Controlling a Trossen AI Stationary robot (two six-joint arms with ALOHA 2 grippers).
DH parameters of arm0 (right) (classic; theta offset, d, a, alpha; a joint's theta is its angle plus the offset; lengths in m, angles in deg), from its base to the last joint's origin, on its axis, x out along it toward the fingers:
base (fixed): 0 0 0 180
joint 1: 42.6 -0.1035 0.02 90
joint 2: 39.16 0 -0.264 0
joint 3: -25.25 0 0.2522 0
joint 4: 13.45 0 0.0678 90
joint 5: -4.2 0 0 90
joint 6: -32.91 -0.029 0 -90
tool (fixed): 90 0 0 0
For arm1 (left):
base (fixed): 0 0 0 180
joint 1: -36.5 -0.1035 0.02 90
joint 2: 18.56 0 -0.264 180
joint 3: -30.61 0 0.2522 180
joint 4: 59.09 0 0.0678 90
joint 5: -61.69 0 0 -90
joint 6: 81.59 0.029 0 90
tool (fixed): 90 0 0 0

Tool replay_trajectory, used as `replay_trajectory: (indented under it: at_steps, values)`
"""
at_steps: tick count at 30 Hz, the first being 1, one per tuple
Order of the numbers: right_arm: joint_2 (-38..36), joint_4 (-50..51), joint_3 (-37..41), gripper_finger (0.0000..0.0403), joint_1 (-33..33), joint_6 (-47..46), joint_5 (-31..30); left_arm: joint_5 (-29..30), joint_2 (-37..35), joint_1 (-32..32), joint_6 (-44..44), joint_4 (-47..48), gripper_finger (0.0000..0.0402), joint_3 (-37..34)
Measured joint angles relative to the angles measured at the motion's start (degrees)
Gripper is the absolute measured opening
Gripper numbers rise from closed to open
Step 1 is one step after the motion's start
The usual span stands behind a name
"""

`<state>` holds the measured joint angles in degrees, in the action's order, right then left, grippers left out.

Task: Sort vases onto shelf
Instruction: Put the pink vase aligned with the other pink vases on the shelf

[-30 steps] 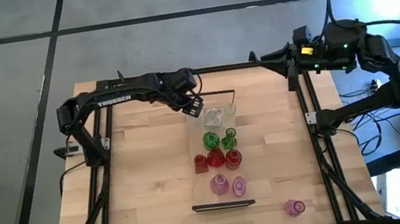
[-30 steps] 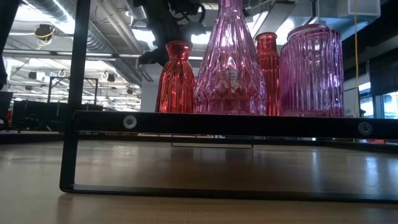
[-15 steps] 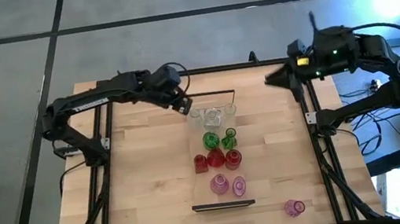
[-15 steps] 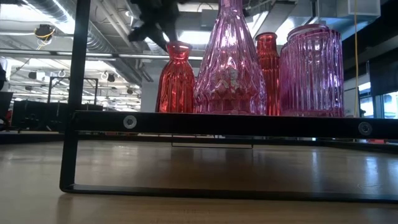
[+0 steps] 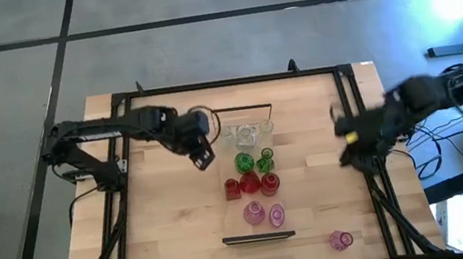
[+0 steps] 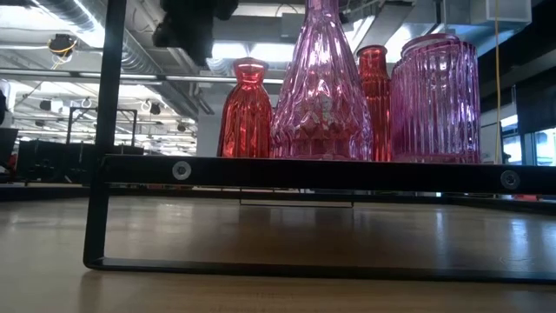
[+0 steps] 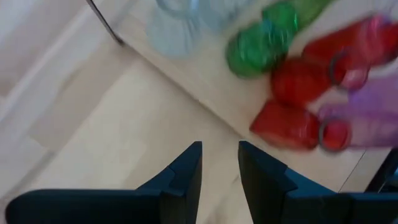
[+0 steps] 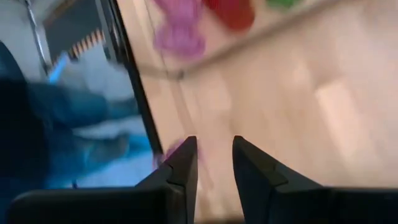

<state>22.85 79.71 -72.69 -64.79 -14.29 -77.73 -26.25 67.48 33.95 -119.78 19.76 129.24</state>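
Vases crowd the shelf; both pincers hang empty over the tabletop.

The shelf (image 5: 250, 174) lies along the middle of the tabletop (image 5: 172, 221), its dark end frames toward the far and near edges. On it stand the clear vases (image 5: 246, 133) at the far end, then the green vases (image 5: 245, 161), the red vases (image 5: 249, 183) and the pink vases (image 5: 254, 212) nearest the near end. One more pink vase (image 5: 341, 240) sits off the shelf by the tabletop's near right corner. The left pincer (image 5: 202, 159) hovers just beside the shelf's far half, fingers a narrow gap apart, gripping nothing. The right pincer (image 5: 345, 144) hangs at the tabletop's right edge, likewise slightly parted and empty.
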Motion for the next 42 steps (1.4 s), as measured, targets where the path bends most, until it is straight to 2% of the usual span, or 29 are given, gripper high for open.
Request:
replay_trajectory:
  at_steps: [3,7,11,14,18,25,34,42]
  values:
    - [0.01,-2.25,5.31,0.0085,-8.29,-8.69,-0.45,0.00,-0.08,3.07,-1.39,-0.07,0.0098,-2.55]
    - [0.01,-13.07,11.84,0.0085,-19.04,-22.57,-1.38,-0.87,-0.05,6.84,-3.51,-0.06,0.0098,-6.62]
    - [0.42,-24.27,17.16,0.0085,-27.02,-34.36,-5.87,-2.32,-0.05,9.41,-5.14,-0.03,0.0098,-10.48]
    - [1.73,-25.75,19.96,0.0085,-29.92,-42.93,-11.15,-3.51,-0.05,10.42,-5.27,0.00,0.0098,-12.43]
    - [4.53,-25.85,21.35,0.0085,-32.27,-49.93,-12.13,-4.18,-0.05,11.36,-4.94,-0.07,0.0098,-13.75]
    - [11.22,-29.81,21.40,0.0085,-33.34,-54.26,-9.95,-5.49,-0.05,11.39,-2.15,0.94,0.0098,-14.87]
    - [17.72,-30.69,21.40,0.0085,-33.34,-54.75,-4.83,-5.00,-0.03,11.35,-0.24,1.35,0.0098,-14.87]
    - [21.48,-31.33,21.38,0.0085,-33.34,-54.42,-3.31,-4.67,-0.03,11.35,-0.26,1.35,0.0098,-14.87]
